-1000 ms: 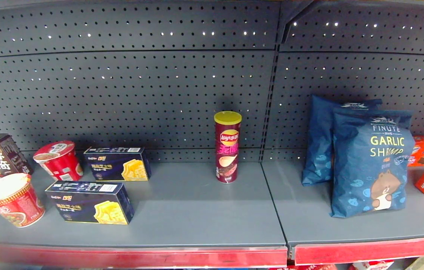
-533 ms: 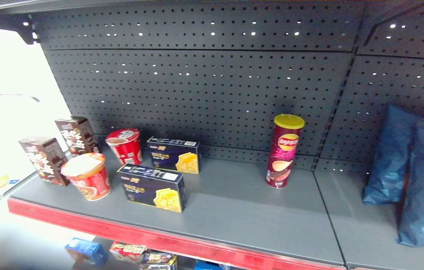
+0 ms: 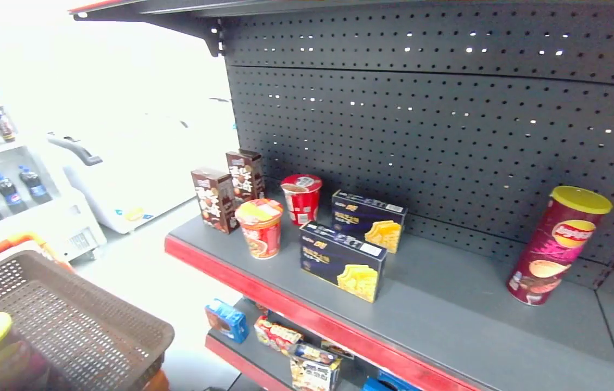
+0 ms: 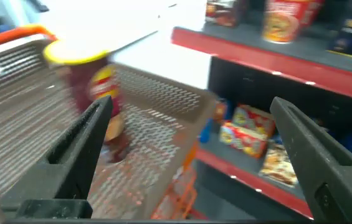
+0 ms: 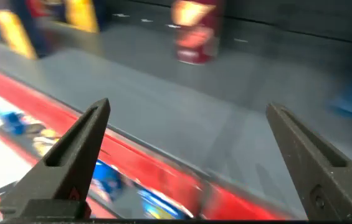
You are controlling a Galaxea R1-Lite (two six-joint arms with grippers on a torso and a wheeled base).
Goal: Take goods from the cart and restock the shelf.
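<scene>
Cylindrical chip can (image 3: 0,358) stands in perforated plastic basket (image 3: 84,320).

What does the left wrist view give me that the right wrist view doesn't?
Left wrist: the brown cart basket with a yellow-lidded chip can standing in it, beyond the open left claw. Right wrist: a second chip can upright on the grey shelf board, beyond the open right claw. Both: the shelf's red front edge and packets on the lower shelf.

Head high, oblique; wrists low, near; all share shelf (image 3: 448,309).
</scene>
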